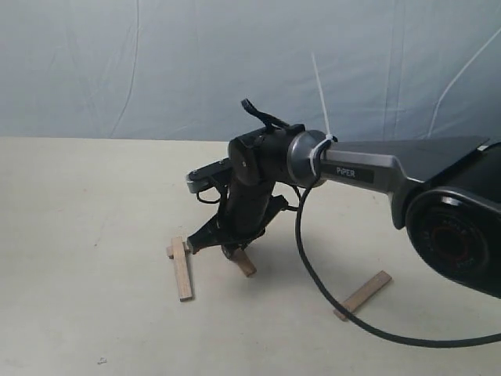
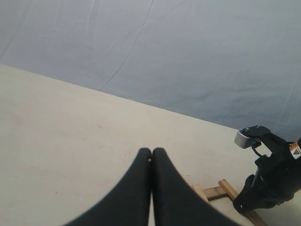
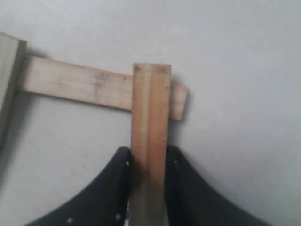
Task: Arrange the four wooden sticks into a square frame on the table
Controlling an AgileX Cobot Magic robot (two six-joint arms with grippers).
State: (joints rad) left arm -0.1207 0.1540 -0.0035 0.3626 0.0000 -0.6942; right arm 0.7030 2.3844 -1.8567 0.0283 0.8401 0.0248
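My right gripper (image 3: 148, 153) is shut on a wooden stick (image 3: 150, 103) and holds it low over the table (image 1: 78, 204). The far end of this held stick (image 1: 245, 265) lies across a second stick (image 3: 77, 84). A third stick (image 1: 182, 269) lies flat at the other end of the second one and shows at the edge of the right wrist view (image 3: 6, 80). Off to the right, the fourth stick (image 1: 362, 294) lies alone. The right gripper (image 1: 225, 247) reaches across the middle. My left gripper (image 2: 151, 151) is shut on nothing above bare table; it is out of the exterior view.
A black cable (image 1: 313, 274) trails from the right arm (image 1: 368, 168) across the table beside the lone stick. The blue-grey cloth backdrop (image 1: 235, 55) closes off the far side. In the left wrist view the right gripper (image 2: 265, 186) stands over two sticks (image 2: 216, 191).
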